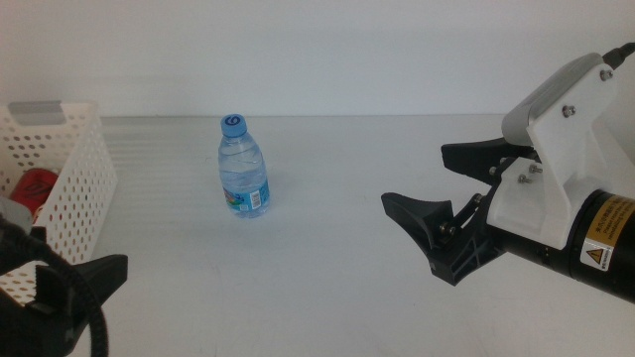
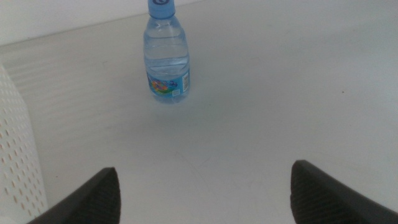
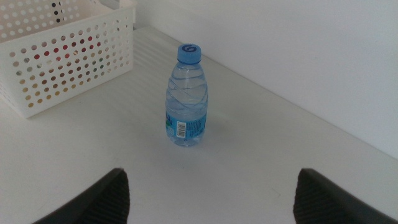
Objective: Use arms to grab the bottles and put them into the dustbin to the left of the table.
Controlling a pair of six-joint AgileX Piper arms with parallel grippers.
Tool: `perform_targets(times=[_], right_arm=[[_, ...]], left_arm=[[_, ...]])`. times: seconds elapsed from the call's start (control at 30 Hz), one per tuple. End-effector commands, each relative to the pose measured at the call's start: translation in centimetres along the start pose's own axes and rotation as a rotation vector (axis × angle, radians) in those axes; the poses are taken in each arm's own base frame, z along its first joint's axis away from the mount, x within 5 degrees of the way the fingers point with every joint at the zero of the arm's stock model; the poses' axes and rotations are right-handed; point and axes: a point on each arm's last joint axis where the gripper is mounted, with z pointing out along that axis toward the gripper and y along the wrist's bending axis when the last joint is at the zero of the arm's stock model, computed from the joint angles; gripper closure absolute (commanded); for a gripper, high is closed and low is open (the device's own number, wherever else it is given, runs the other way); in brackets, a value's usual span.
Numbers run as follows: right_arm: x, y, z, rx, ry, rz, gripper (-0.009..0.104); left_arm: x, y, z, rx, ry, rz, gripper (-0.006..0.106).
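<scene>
- Middle view: water bottle (image 1: 244, 167) stands upright on the surface (image 1: 327, 288), blue cap up, just right of the dustbin (image 1: 62, 178) and apart from it. Nothing holds it.
- Dustbin sits at the surface's left edge; sth red (image 1: 36, 188) shows inside, can't tell what. No second bottle in sight.
- Right gripper (image 1: 437, 193) is well right of the bottle, jaws spread wide, empty, mouth facing the bottle – prob. lined up for a side grab.
- Left gripper (image 1: 74, 283) is low, nearer the camera than the dustbin; only dark parts show here.
- Left wrist view: left gripper (image 2: 205, 193) jaws wide apart, nothing between them. Bottle (image 2: 166, 59) well ahead, centred-ish in the gap; dustbin wall (image 2: 15, 168) at one side.
- Right wrist view: right gripper (image 3: 208, 196) jaws far apart, empty. Bottle (image 3: 186, 102) upright ahead, barcode side facing; dustbin (image 3: 65, 56) beyond it, so a carry past the bottle's spot reaches the bin.
- Judgement: approach stage, grasp not yet made.
</scene>
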Motion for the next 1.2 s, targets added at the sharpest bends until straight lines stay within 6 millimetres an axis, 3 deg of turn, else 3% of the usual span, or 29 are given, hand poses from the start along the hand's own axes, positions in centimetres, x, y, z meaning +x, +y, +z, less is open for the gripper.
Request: perform_targets(times=[0.0,0.17,0.37,0.57,0.73,0.93,1.17], right_arm=[[-1.7,0.0,-0.6,-0.005,-0.109,-0.016,0.021],[-1.7,0.0,-0.6,-0.005,-0.109,-0.016,0.021],[-1.7,0.0,-0.6,-0.005,-0.109,-0.016,0.021],[-1.7,0.0,-0.6,-0.005,-0.109,-0.016,0.021],[-1.7,0.0,-0.6,-0.005,-0.109,-0.016,0.021],[-1.7,0.0,-0.6,-0.005,-0.109,-0.016,0.021],[-1.7,0.0,-0.6,-0.005,-0.109,-0.016,0.021]], left_arm=[[-1.4,0.0,-0.4,-0.004,-0.093,-0.011,0.010],[-2.0,0.0,-0.5,-0.006,-0.155,-0.022,0.010],[-4.1,0.1,-0.8,-0.018,-0.247,-0.017,0.010],[-7.4,0.4,0.2,-0.042,-0.252,0.048,0.010],[-9.6,0.6,2.2,-0.053,-0.283,0.055,0.010],[-9.1,1.0,5.2,-0.063,-0.255,0.066,0.010],[-5.4,0.6,8.1,-0.068,-0.348,0.086,0.010]])
